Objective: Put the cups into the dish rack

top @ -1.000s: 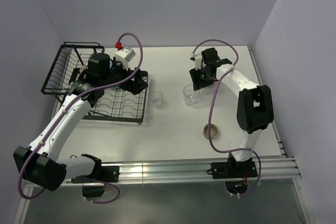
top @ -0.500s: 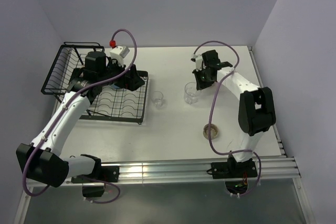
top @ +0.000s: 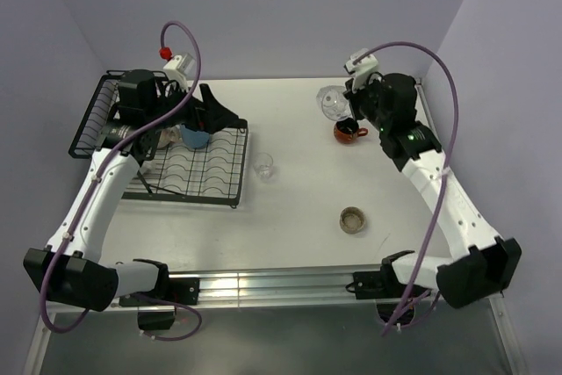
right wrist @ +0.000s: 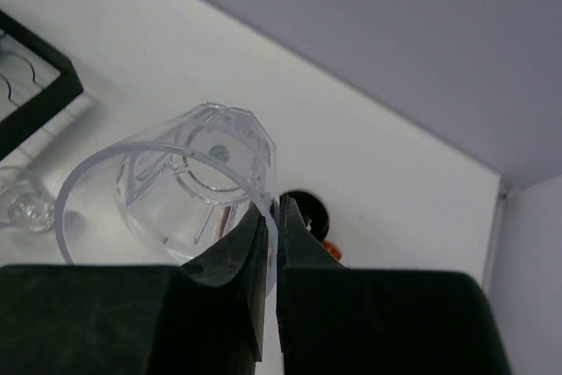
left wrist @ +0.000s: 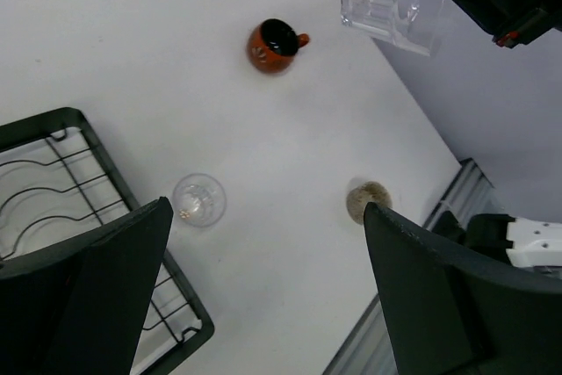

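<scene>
**Q:** Top view: shapes and materials?
**A:** A black wire dish rack [top: 189,200] stands at far left, with a blue tumbler [top: 194,137] on its slotted tray. On the white table [top: 290,234] are a glossy brown-orange cup [top: 349,131], a 2nd clear glass [top: 262,165] just right of the rack, and a low brownish cup [top: 352,219] nearer, well apart. The left arm reaches fwd, its left gripper [top: 219,116] above the tray's far edge. The right gripper [top: 349,110] holds a facetted clear glass [top: 332,103] tilted, off the table.

**Q:** Left wrist?
**A:** The fingers [left wrist: 105,287] are spread wide with nothing btwn them, looking down on the table.

**Q:** Right wrist?
**A:** The jaws are pinched onto the glass rim, one finger inside the wall and one outside.
</scene>
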### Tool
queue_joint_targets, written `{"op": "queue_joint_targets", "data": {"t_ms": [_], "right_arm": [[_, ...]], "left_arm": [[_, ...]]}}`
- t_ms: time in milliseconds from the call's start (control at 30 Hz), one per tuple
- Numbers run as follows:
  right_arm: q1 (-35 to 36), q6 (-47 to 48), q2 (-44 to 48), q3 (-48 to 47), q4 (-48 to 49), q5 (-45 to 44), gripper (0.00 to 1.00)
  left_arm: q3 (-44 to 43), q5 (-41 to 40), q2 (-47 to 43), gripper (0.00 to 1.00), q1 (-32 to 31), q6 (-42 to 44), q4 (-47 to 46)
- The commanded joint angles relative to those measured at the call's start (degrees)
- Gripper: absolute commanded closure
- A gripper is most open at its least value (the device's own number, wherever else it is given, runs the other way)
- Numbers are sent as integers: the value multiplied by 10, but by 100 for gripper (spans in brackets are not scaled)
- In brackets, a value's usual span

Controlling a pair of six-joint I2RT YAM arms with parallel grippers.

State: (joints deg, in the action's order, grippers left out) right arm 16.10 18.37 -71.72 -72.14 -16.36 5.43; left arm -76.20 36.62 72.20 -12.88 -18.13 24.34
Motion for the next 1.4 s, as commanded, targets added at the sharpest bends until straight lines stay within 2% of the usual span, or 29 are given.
{"op": "queue_joint_targets", "data": {"t_ms": [0,33,133,267,333,400,433,533,667,800,1000,1133,1367], "right_arm": [[25,72,74,44,134,-12,100],[32,103,90,79,158,-16,100],[74,184,149,163,324,-30,100],[147,304,206,259,472,-32,100],[196,370,232,318,579,-26,100],[244,411,242,348,634,-20,100],[259,444,243,371,678,-17,100],[304,506,248,407,726,4,100],[346,561,259,440,750,42,100],[384,596,268,466,750,55,100],[429,635,280,499,752,77,100],[450,648,277,501,735,75,100],[474,677,257,500,749,79,100]], "left_arm": [[-28,88,-17,1,3,-35,-34],[-30,95,-18,1,3,-35,-34],[-31,119,-20,1,3,-54,-36],[-7,181,-30,1,5,-119,-66],[16,215,-36,2,5,-159,-116],[61,258,-51,2,5,-246,-170],[75,266,-61,1,5,-302,-229],[116,281,-70,1,5,-376,-306],[125,293,-66,1,5,-396,-307],[151,312,-72,1,-4,-433,-361],[179,318,-93,1,-61,-423,-373],[199,339,-97,1,-82,-479,-424],[208,335,-91,1,-104,-474,-411]]}}
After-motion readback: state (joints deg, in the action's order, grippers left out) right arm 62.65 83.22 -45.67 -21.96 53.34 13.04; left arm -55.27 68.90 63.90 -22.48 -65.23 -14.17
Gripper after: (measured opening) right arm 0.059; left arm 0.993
